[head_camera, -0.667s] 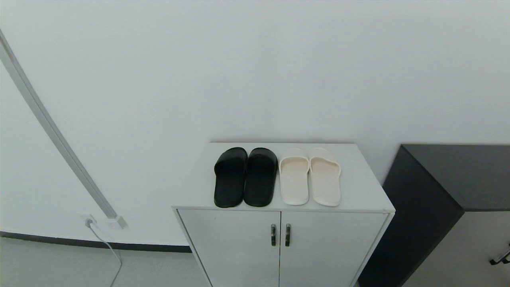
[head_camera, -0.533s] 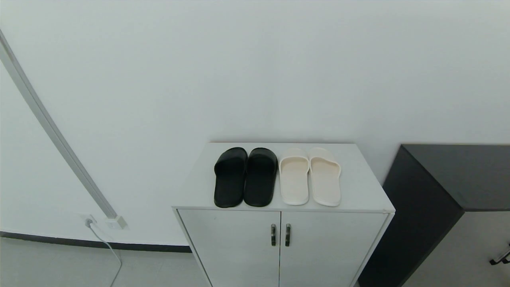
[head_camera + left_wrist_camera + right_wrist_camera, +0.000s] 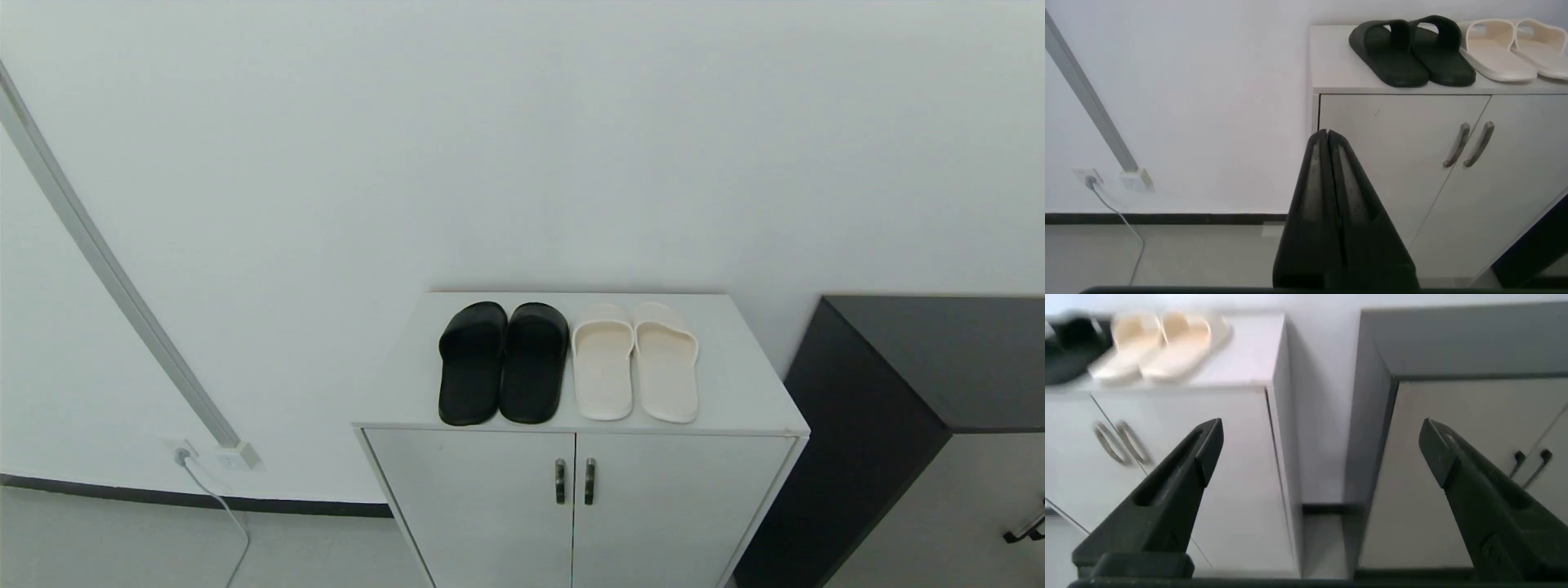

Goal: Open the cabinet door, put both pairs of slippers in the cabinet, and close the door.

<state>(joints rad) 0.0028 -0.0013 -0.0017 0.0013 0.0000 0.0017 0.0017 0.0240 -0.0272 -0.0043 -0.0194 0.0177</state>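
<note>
The white cabinet (image 3: 473,506) stands with both doors shut. The black slippers (image 3: 502,363) and cream slippers (image 3: 635,363) lie side by side on top, heels near the front edge, where a jolt could tip them off. The handles (image 3: 574,481) sit just beside each other, so a grab would probably snag both. The left gripper (image 3: 1328,139) is pressed together, and the right gripper (image 3: 1320,433) is spread wide.

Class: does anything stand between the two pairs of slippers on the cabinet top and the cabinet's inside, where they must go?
Yes: both cabinet doors are shut, handles side by side at the middle. The black slippers and cream slippers lie on the cabinet top, so a door must open first.
</note>
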